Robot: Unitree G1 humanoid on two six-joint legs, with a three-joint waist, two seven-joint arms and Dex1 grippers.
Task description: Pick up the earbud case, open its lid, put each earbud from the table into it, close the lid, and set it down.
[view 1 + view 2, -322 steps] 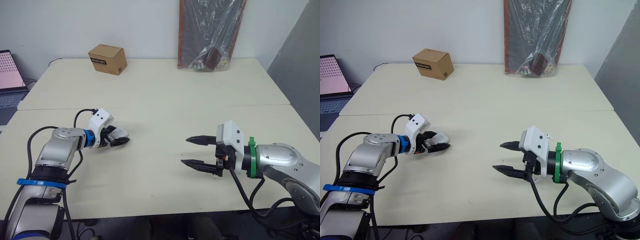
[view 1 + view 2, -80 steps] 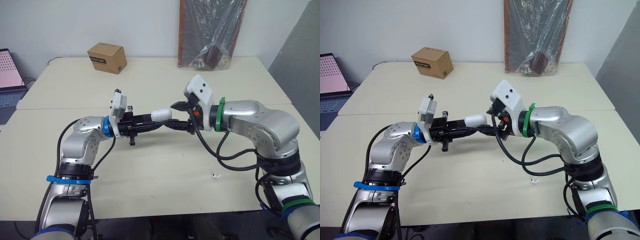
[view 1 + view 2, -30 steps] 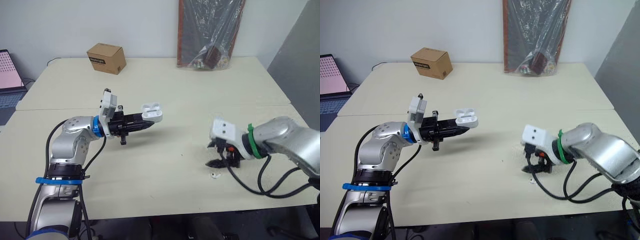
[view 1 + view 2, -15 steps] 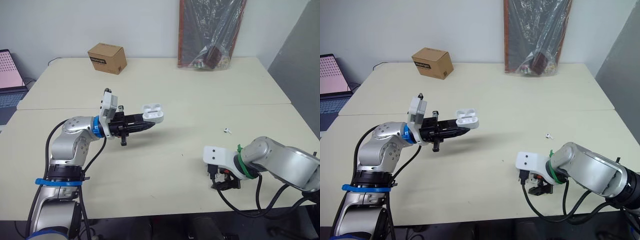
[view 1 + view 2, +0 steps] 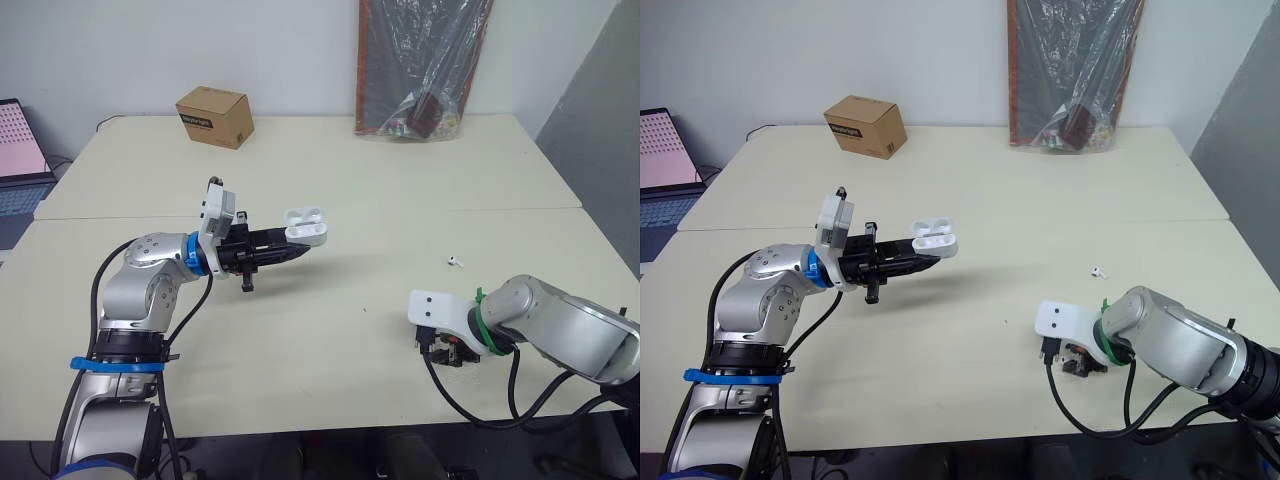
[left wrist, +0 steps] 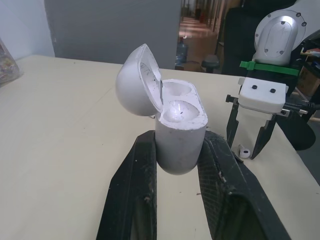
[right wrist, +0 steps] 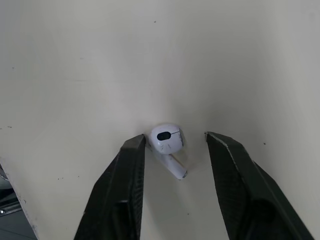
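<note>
right claw (image 7: 174,138) | come down to table | now straddling earbud (image 7: 166,139)

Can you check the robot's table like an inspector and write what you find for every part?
Surface: beige table, a seam running across it.
Job's things: earbud case held above the table, lid open, sockets look empty; one earbud on the table between the right gripper's fingers; second earbud lying loose farther back.
Clutter: cardboard box at the far left.
Grippers: left gripper shut on the earbud case; right gripper open, pointing down, one finger seems to touch the earbud.
Cables: black cables loop along both arms.
Surroundings: laptop on the left; plastic-wrapped board leaning on the wall.
</note>
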